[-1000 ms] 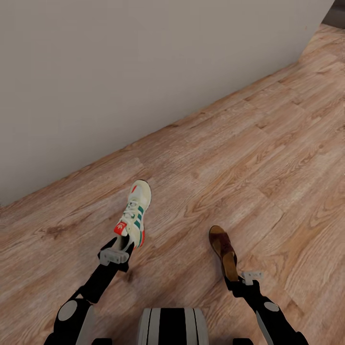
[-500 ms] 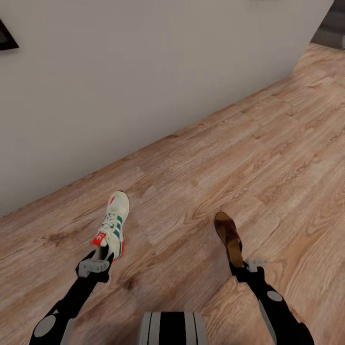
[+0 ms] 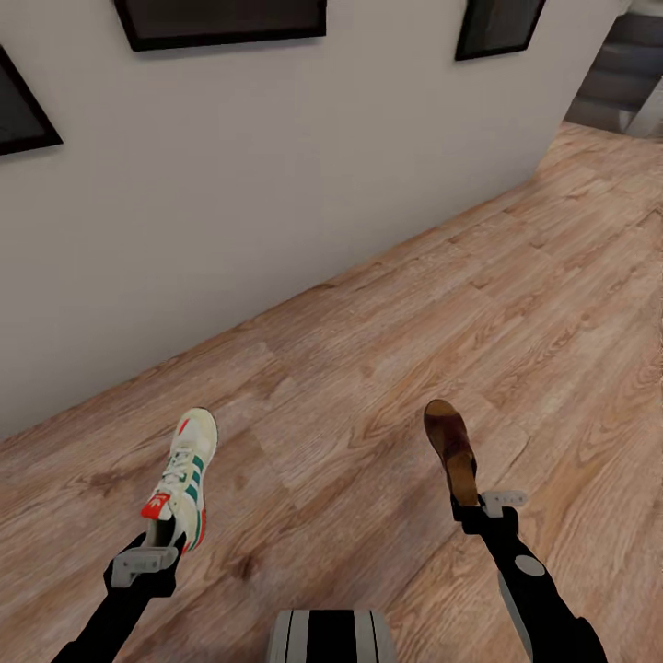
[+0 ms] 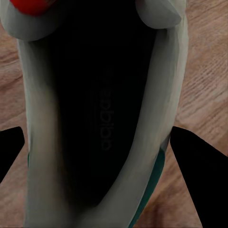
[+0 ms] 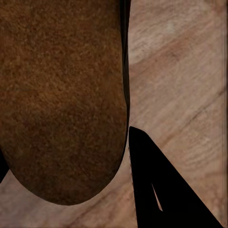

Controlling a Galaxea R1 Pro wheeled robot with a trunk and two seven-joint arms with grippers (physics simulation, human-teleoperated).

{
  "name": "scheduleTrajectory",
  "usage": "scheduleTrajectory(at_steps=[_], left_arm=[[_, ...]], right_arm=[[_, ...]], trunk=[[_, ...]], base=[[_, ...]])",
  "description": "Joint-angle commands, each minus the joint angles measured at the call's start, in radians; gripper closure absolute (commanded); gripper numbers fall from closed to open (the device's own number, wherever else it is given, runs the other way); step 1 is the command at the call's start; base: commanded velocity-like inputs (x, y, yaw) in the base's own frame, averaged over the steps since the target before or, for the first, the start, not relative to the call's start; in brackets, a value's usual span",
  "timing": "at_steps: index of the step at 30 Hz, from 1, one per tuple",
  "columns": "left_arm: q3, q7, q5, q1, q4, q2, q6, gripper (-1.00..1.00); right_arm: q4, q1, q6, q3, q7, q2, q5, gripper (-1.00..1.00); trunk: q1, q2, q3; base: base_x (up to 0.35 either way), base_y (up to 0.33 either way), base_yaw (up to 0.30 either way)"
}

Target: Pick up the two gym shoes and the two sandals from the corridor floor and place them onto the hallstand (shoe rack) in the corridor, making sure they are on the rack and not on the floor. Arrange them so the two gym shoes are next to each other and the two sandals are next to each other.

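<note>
One gym shoe (image 3: 183,476) is clamped at its heel by the left gripper (image 3: 145,559); a sandal (image 3: 452,449) (brown, toe forward) is gripped by the right gripper (image 3: 483,509) above the corridor floor (image 3: 387,350).

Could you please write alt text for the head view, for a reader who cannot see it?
The left gripper holds a gym shoe and the right gripper holds a brown sandal, both above the wood-plank corridor floor. A pale wall with dark frames stands beyond.
</note>
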Motion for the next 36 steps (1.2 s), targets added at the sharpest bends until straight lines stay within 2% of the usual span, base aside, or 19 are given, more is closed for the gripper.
scheduleTrajectory(at_steps=[1, 6, 8, 9, 12, 14, 16, 21, 27, 31, 36], left_arm=[[0.004, -0.005, -0.004, 0.001, 0.007, -0.001, -0.005, 1.0], [0.009, -0.005, -0.008, 0.005, 0.125, -0.002, -0.016, 1.0], [0.016, -0.001, -0.008, 0.005, 0.173, -0.002, -0.024, 1.0], [0.027, 0.001, -0.007, 0.005, 0.213, -0.002, -0.044, 1.0], [0.049, 0.003, -0.009, 0.002, 0.35, -0.004, -0.171, 1.0], [0.052, 0.008, -0.009, 0.002, 0.401, -0.004, -0.224, 1.0], [0.053, 0.019, -0.008, 0.002, 0.436, -0.003, -0.255, 1.0], [0.055, 0.047, -0.008, 0.001, 0.535, 0.0, -0.3, 1.0], [0.055, 0.055, -0.009, 0.002, 0.582, 0.001, -0.375, 1.0], [0.054, 0.076, -0.009, 0.003, 0.603, 0.001, -0.387, 1.0], [0.053, 0.087, -0.01, 0.003, 0.611, 0.0, -0.391, 1.0]], right_arm=[[0.005, 0.001, -0.003, -0.004, 0.005, 0.001, 0.006, 1.0], [0.062, 0.034, -0.017, -0.003, 0.004, 0.001, 0.01, 1.0], [0.08, 0.051, -0.044, -0.003, 0.003, 0.001, 0.009, 1.0], [0.093, 0.064, -0.075, -0.003, 0.003, 0.001, 0.008, 1.0], [0.141, 0.102, -0.202, -0.003, 0.003, 0.002, 0.007, 1.0], [0.17, 0.117, -0.261, -0.003, 0.004, 0.002, 0.007, 1.0], [0.194, 0.125, -0.304, -0.003, 0.004, 0.002, 0.008, 1.0], [0.271, 0.14, -0.352, -0.004, 0.004, 0.001, 0.007, 1.0], [0.346, 0.15, -0.418, -0.004, 0.002, 0.001, 0.006, 1.0], [0.36, 0.155, -0.456, -0.004, -0.005, 0.002, 0.006, 1.0], [0.369, 0.156, -0.466, -0.003, -0.013, 0.008, 0.006, 1.0]], trunk=[[0.0, 0.0, 0.005], [-0.003, 0.001, 0.032], [-0.004, 0.002, 0.043], [-0.004, 0.002, 0.049], [-0.005, 0.003, 0.065], [-0.006, 0.003, 0.076], [-0.007, 0.004, 0.087], [-0.009, 0.005, 0.114], [-0.012, 0.006, 0.146], [-0.014, 0.007, 0.167], [-0.033, 0.042, 0.184]], base=[[0.0, 0.0, -0.074], [0.0, 0.0, -0.075], [0.0, 0.0, -0.075], [0.0, 0.0, -0.075], [0.0, 0.0, -0.075], [0.0, 0.0, -0.074], [0.0, 0.0, -0.075], [0.0, 0.0, -0.075], [0.0, 0.0, -0.075], [0.0, 0.0, -0.055], [0.0, 0.0, -0.01]])
